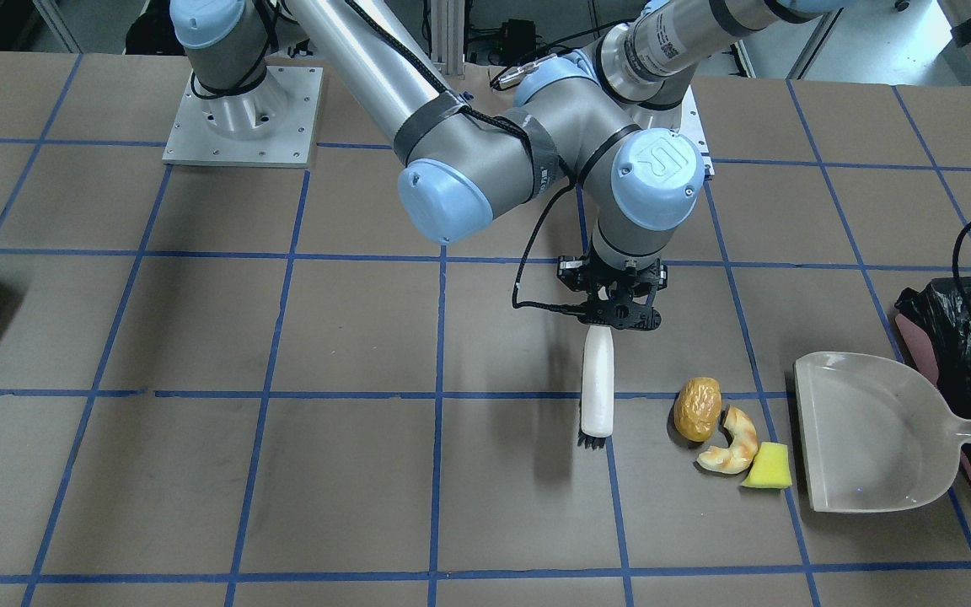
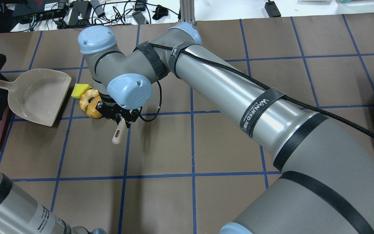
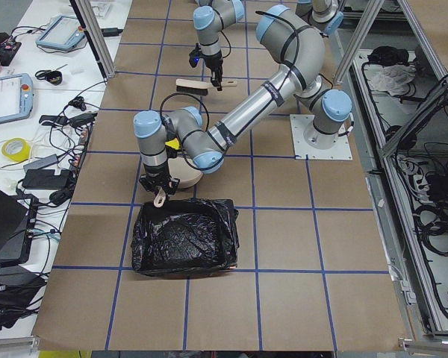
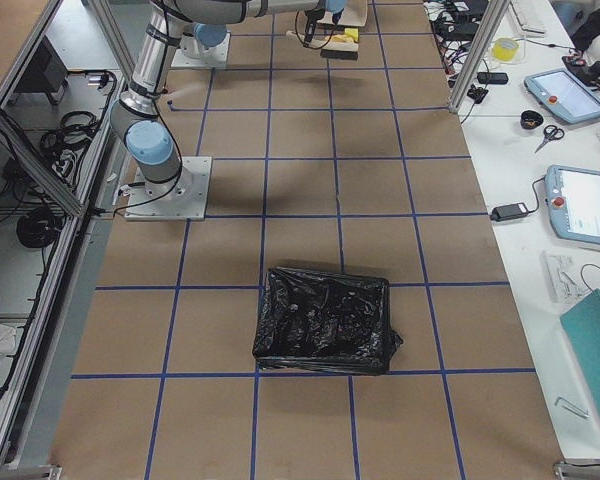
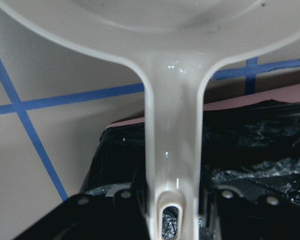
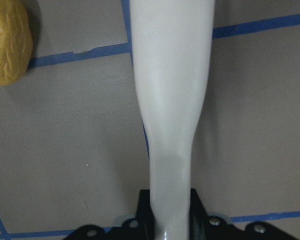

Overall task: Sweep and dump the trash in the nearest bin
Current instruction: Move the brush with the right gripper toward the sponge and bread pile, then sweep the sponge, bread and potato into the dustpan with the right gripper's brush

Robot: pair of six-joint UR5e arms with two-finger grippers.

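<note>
Brush (image 6: 170,100) handle locked in right gripper (image 1: 618,315), centre frame.
Left gripper (image 5: 172,220) clamps the dustpan (image 1: 869,430) handle over the bin (image 1: 945,333) at right edge; trash (image 1: 730,434) sits lower right, between brush and dustpan.

A brown table (image 1: 199,337) gridded with blue tape (image 1: 439,337) carries three toy pieces ahead of the right gripper (image 1: 612,324) and off to its left. They are a glossy orange-brown oval lump (image 1: 697,409), a curved tan croissant-like piece (image 1: 734,445) just beside it, and a yellow sponge-like wedge (image 1: 768,466). Beyond them a beige plastic dustpan (image 1: 865,430) is held off the table, stretching forward from the left gripper (image 3: 157,190). Under that gripper sits a pink-sided bin lined with crinkled black plastic (image 1: 945,337).
</note>
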